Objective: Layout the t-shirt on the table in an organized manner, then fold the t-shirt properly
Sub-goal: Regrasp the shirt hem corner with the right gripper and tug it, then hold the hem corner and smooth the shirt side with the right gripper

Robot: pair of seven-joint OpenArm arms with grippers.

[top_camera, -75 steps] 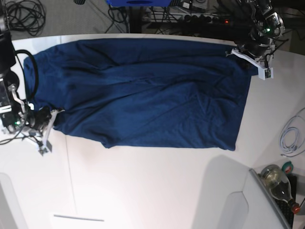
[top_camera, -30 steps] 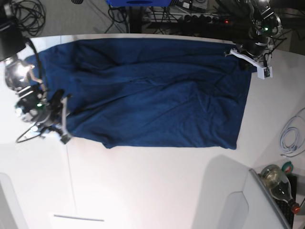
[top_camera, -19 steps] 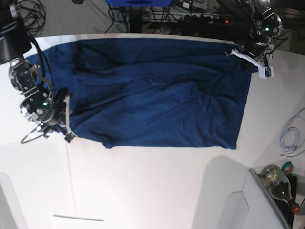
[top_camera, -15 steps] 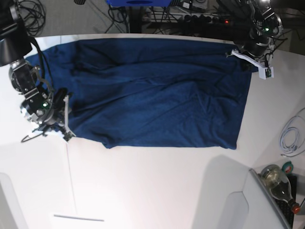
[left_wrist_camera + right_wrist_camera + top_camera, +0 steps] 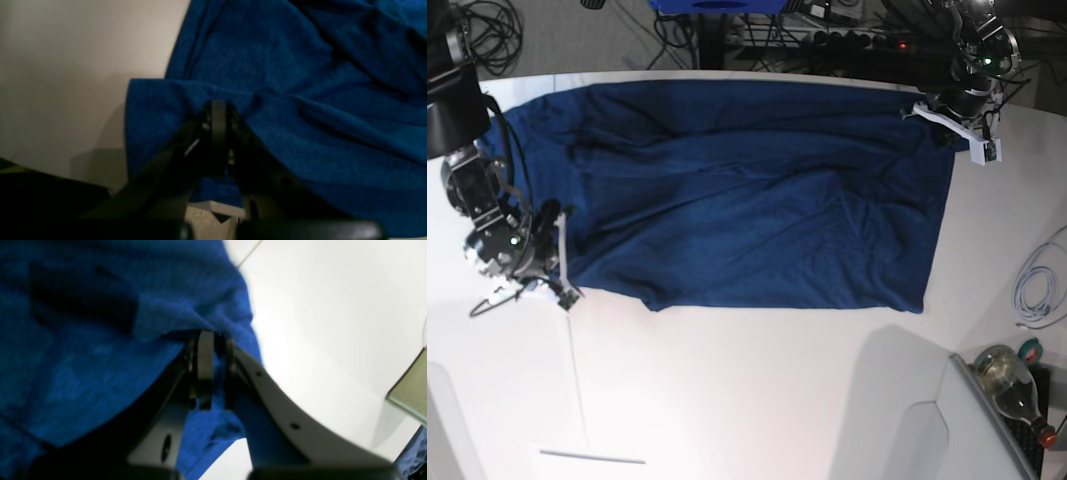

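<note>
The dark navy t-shirt (image 5: 747, 190) lies spread across the white table (image 5: 757, 390), with wrinkles through its middle. My left gripper (image 5: 939, 118) is at the shirt's far right corner. In the left wrist view the left gripper (image 5: 218, 106) is shut on a fold of the t-shirt (image 5: 300, 83) beside bare table (image 5: 76, 66). My right gripper (image 5: 565, 270) is at the shirt's near left edge. In the right wrist view the right gripper (image 5: 213, 337) is shut on the t-shirt's edge (image 5: 100, 340), with the table (image 5: 333, 323) beside it.
A white cable (image 5: 1037, 285), a glass bottle (image 5: 1012, 385) and a tape roll (image 5: 1030, 350) sit at the table's right edge. A grey panel (image 5: 987, 430) stands at the near right. Cables and a power strip (image 5: 847, 40) lie behind the table.
My right arm moved from the bare table at the left onto the shirt's near left edge, then drew slightly down and left. The left arm stayed at the far right corner.
</note>
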